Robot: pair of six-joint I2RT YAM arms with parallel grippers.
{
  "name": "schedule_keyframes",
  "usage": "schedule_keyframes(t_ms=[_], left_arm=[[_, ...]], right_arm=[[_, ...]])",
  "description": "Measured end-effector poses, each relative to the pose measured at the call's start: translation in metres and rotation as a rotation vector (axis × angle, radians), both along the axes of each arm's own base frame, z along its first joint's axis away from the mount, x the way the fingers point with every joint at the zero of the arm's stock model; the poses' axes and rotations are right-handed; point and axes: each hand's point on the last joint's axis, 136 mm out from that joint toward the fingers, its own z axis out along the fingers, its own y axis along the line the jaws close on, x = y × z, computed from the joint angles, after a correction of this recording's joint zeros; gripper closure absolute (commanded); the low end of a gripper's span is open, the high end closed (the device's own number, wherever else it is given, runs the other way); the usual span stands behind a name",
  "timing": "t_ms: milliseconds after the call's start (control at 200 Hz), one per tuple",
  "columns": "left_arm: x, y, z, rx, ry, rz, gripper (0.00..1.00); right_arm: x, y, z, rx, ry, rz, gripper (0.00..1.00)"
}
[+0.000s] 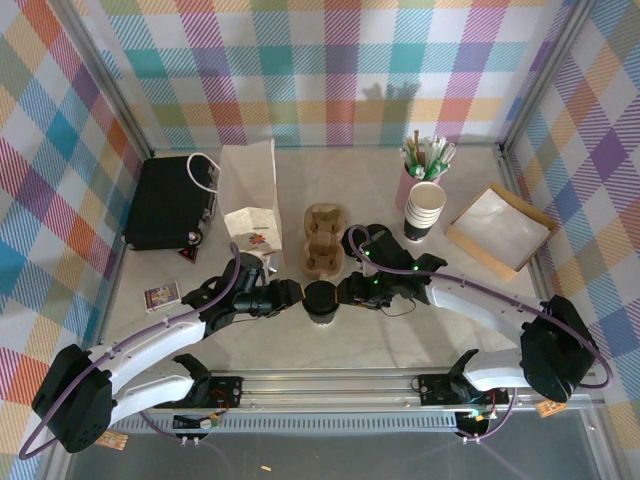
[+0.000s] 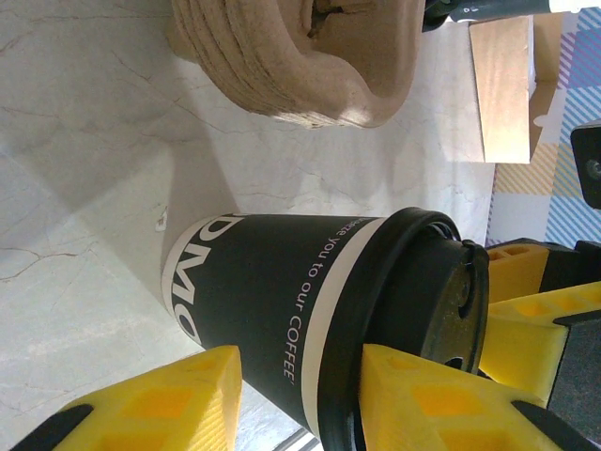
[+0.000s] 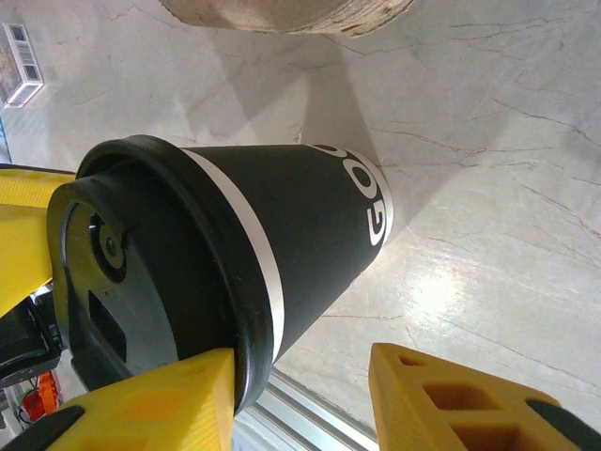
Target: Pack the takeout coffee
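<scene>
The takeout coffee (image 1: 320,300) — a dark-sleeved paper cup under a round black lid — is seen standing upright on the pale marbled worktop (image 1: 350,340), near the middle and towards the near edge. It is flanked by both arms: the left tool (image 1: 292,297) is set against its left side and the right tool (image 1: 347,292) against its right, so that the cup is found directly between them.

From the left wrist, the cup is seen beyond the two yellow fingers (image 2: 160,404). One is near the sleeve and the other at the lid's rim, with a gap to be made out between them, so the left tool appears to be part open. From the right wrist, one yellow finger (image 3: 150,404) is laid against the lid's rim while the other is held clear of the cup wall, with bare worktop visible between them — the right tool is thus open.

Just beyond the cup, on the far side, a stack of brown moulded-pulp carriers (image 1: 322,240) is placed, apart from it. A white paper bag (image 1: 250,185) is stood to the left of that stack, with a black box (image 1: 170,200) further left. To the far right, a stack of lidless cups (image 1: 425,210), a pink holder of stirrers (image 1: 425,160) and a shallow cardboard tray (image 1: 478,250) are ranged. A small printed packet (image 1: 162,296) is laid left of the left arm.
</scene>
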Motion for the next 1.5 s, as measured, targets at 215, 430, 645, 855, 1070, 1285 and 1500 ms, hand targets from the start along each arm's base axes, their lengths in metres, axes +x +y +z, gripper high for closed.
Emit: schedule_keyframes(t_ms=[215, 430, 645, 855, 1070, 1285, 1500], left_arm=[[0.001, 0.004, 0.004, 0.039, 0.009, 0.007, 0.59], [0.015, 0.000, 0.034, 0.041, -0.057, 0.018, 0.57], [0.019, 0.008, 0.045, 0.085, -0.087, 0.036, 0.56], [0.016, 0.041, 0.061, 0.181, -0.176, 0.115, 0.49], [0.004, 0.085, 0.060, 0.309, -0.203, 0.217, 0.47], [-0.006, 0.109, 0.060, 0.370, -0.209, 0.270, 0.46], [-0.006, 0.114, 0.058, 0.393, -0.209, 0.285, 0.46]], right_arm=[[0.009, -0.005, 0.020, -0.076, -0.034, 0.006, 0.40], [0.025, 0.003, 0.074, -0.058, -0.150, 0.041, 0.37], [0.018, -0.001, 0.093, -0.125, -0.236, 0.172, 0.35], [0.011, 0.024, 0.097, -0.256, -0.374, 0.411, 0.25], [0.003, 0.045, 0.064, -0.431, -0.421, 0.611, 0.15], [0.004, 0.042, 0.049, -0.530, -0.432, 0.677, 0.14], [0.008, 0.039, 0.045, -0.562, -0.436, 0.688, 0.13]])
